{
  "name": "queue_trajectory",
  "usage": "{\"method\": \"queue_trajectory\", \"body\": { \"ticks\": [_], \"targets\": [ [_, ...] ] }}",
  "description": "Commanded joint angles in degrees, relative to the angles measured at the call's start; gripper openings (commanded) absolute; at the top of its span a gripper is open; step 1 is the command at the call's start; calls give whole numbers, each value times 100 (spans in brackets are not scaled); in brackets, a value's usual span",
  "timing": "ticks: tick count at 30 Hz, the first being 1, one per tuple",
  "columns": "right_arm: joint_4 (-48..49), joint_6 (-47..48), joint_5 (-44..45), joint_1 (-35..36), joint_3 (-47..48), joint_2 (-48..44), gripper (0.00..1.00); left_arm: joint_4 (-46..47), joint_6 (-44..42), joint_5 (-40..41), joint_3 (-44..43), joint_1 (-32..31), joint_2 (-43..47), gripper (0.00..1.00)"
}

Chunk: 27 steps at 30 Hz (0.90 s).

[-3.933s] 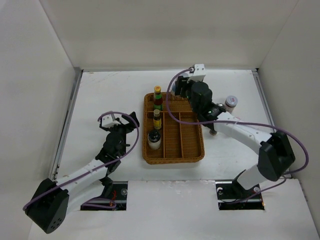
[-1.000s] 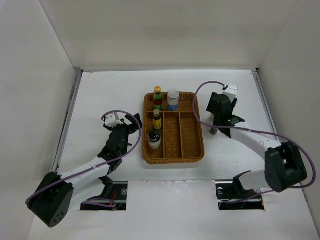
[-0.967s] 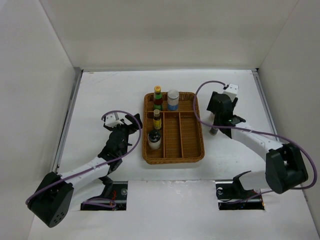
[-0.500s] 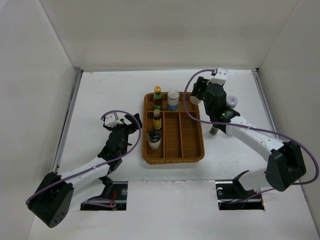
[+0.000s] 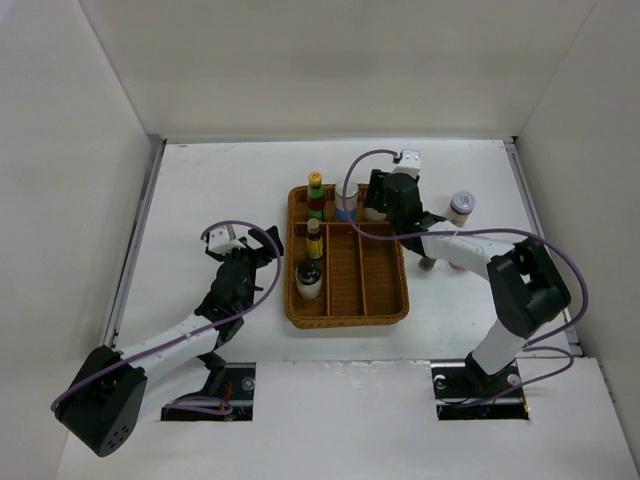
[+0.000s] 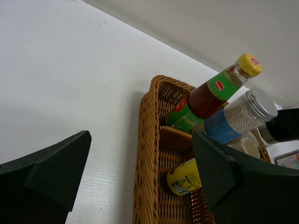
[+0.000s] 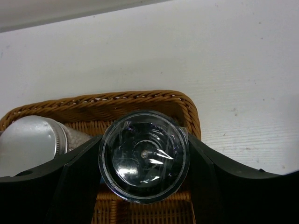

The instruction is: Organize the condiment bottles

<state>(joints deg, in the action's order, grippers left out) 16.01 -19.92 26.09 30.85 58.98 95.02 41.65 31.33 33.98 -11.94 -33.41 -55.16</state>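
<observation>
My right gripper is shut on a jar with a dark round lid under clear film, held over the back right corner of the wicker tray. A silver-lidded, blue-labelled jar stands just left of it, its lid showing in the right wrist view. Two yellow-capped sauce bottles and a squat dark-and-white bottle stand in the tray's left column. A pink-capped jar stands on the table to the right. My left gripper is open and empty, left of the tray.
The brown wicker divided tray sits mid-table. A small grey-topped bottle stands by its right side, partly under my right arm. The left wrist view shows the tray rim, a sauce bottle and the blue-labelled jar.
My right gripper has moved left from beside the pink-capped jar to over the tray's back right corner, carrying the dark-lidded jar. The left arm has not moved.
</observation>
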Motion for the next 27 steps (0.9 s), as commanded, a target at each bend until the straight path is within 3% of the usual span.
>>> {"method": "queue_trajectory", "body": {
  "ticks": [1,3,7,13,18,23,25,27],
  "targets": [
    [869,-126,-25,57,184,59,57,265,48,-40,26,32,66,90],
    [816,-126,-25,57,158,174,61,291,48,-40,43,32,93,90],
    [711,-161,-16,74,131,236,82,282,48,-40,26,23,40,90],
    [483,-258,45,74,-88,-570,94,282,48,-40,34,41,93,90],
    [412,-363,361,-100,-772,-1783,91,265,57,-40,52,15,136,90],
    [-61,-530,1011,-1277,-1275,-2243,63,291,75,-40,34,-38,49,90],
    [-492,-565,1091,-1743,-1179,-1998,63,309,84,-58,17,-82,31,90],
    [-774,-539,1153,-1999,-1108,-1682,74,335,92,-58,8,-74,-4,90]
  ]
}}
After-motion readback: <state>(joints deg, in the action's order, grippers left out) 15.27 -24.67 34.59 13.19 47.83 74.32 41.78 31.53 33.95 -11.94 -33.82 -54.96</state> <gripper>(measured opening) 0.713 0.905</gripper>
